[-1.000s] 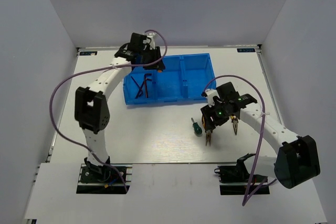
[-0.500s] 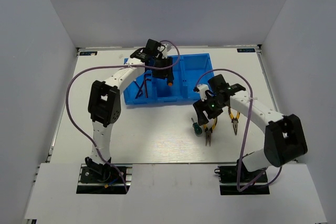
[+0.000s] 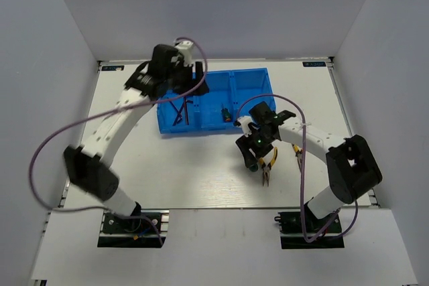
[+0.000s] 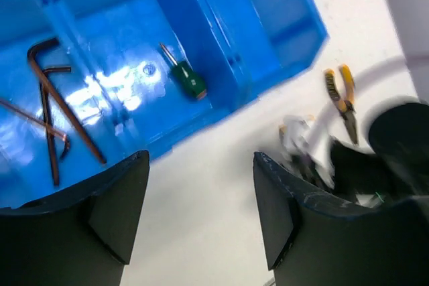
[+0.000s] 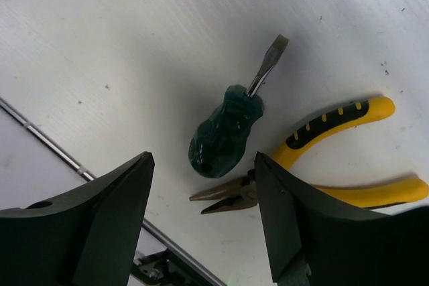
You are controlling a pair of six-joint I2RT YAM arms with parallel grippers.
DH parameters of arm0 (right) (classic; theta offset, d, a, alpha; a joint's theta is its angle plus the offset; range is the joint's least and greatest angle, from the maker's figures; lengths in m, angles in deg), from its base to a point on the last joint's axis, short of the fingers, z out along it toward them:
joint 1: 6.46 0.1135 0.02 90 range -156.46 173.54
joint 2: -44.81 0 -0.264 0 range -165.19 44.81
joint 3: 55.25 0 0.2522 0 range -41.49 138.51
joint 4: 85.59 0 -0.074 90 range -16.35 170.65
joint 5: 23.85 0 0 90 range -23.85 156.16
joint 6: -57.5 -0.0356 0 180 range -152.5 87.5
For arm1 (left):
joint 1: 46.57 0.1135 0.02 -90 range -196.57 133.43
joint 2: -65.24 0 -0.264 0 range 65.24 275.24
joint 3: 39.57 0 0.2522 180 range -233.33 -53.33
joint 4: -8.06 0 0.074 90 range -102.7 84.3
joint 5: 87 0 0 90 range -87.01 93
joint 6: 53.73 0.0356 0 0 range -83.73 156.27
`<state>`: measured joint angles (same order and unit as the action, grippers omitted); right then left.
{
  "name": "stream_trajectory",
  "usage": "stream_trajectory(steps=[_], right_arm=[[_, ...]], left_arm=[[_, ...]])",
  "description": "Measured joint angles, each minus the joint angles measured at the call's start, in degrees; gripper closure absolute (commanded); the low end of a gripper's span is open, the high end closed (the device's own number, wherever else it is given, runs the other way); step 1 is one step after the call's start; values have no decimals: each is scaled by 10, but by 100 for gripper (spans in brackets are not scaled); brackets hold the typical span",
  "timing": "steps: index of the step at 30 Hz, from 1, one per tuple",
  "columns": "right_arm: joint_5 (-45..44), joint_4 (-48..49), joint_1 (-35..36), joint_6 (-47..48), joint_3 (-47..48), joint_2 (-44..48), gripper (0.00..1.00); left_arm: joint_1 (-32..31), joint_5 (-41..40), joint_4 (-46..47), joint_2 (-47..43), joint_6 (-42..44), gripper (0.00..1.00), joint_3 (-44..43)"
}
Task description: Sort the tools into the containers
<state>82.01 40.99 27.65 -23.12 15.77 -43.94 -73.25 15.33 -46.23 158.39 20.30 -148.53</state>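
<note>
My right gripper [image 5: 202, 157], wide and empty, may catch the yellow-handled steel pliers [image 5: 342, 120] (nose adjacent) with the stubby green-handled screwdriver [image 5: 224, 135].

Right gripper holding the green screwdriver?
No: in the right wrist view the green screwdriver lies flat on the table, with the right gripper open over it, not closed on it.
</note>
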Motion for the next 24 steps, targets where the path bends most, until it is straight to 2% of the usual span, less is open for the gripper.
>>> stream_trajectory(steps=[4,7,8,10,11,15,19,22,24], right_arm=[[-26,18,18,-14,-13,-17,36],[-47,28,33,-21,-18,-40,42],[-58,31,38,-23,-19,-49,55],[-77,34,46,-26,-19,-61,71],[-85,35,49,-30,-18,-61,83],[-104,33,60,-29,-14,-60,100],[-103,0,65,-21,17,-61,100],[-78,-40,65,-12,110,-61,100],[-71,-45,65,-7,205,-66,100]], left_arm=[[0,-14,11,-169,-21,27,139],[0,-19,9,-241,-45,27,217],[0,-22,5,-255,-53,27,239],[0,-27,-6,-271,-67,27,268],[0,-30,-13,-275,-72,27,276],[0,-39,-30,-288,-87,27,287],[0,-43,-30,-312,-97,27,291],[0,-43,-28,-334,-103,27,299],[0,-43,-28,-351,-105,27,311]])
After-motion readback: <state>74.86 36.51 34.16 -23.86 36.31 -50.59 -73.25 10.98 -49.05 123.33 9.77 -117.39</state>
